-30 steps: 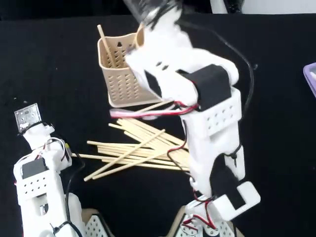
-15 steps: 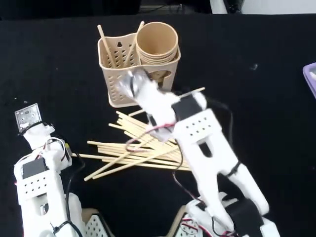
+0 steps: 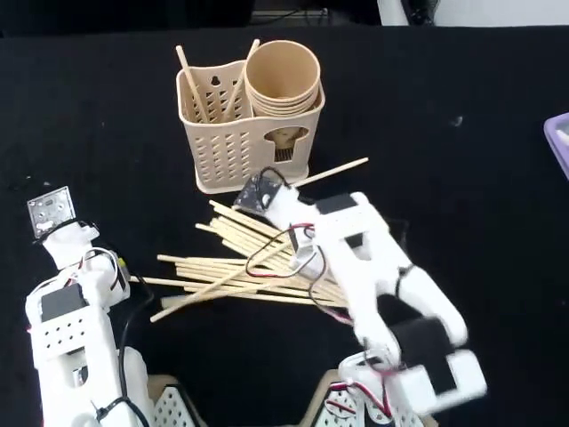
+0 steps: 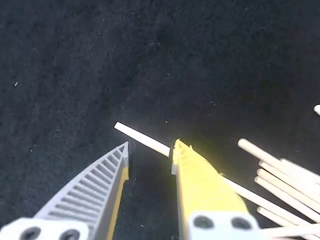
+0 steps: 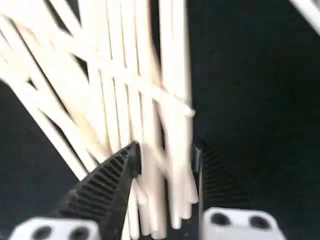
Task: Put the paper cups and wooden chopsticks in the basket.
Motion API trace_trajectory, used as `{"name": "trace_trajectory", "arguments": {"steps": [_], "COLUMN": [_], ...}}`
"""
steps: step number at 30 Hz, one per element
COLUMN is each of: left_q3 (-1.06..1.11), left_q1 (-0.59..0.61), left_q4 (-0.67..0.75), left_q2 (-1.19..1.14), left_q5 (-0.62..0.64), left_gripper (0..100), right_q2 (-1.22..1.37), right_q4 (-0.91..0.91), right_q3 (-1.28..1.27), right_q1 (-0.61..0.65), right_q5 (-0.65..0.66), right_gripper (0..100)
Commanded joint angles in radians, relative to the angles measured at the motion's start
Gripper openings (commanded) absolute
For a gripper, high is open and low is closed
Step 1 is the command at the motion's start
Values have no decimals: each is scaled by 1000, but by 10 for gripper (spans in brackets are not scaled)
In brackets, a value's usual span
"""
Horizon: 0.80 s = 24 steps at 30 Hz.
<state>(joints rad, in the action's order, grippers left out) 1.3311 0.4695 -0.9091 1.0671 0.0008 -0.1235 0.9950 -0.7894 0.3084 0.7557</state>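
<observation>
Right wrist view: right pincer, jaws parted, gripping nothing, straddles loose wooden chopsticks, blurred, overlapping and cut off, uncountable. Left wrist view: left pincer, jaws apart and empty; one chopstick end crosses just beyond its tips, the remainder passing behind the yellow jaw and reappearing to its right. High view: one basket just past the right pincer, containing two upright chopsticks and one nested stack of paper cups, number unclear; one stray chopstick beside it.

no readable text, no legible labels, numbers or signs on any surface
</observation>
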Motion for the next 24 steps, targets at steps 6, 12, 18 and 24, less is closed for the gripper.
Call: {"name": "trace_trajectory", "arguments": {"steps": [6, 12, 18, 24], "left_q3": [-2, -2, -2, -2], "left_q1": [1, 1, 1, 1], "left_q4": [17, 17, 17, 17], "left_q2": [8, 6, 6, 6], "left_q5": [5, 5, 5, 5], "left_gripper": [145, 145, 145, 145], "right_q2": [-59, -286, -372, -234], "right_q4": [86, 195, 216, 61], "right_q3": [62, 61, 21, -56], "right_q1": [-18, -84, -129, -232], "right_q5": [15, 72, 138, 190], "right_gripper": [11, 11, 11, 11]}}
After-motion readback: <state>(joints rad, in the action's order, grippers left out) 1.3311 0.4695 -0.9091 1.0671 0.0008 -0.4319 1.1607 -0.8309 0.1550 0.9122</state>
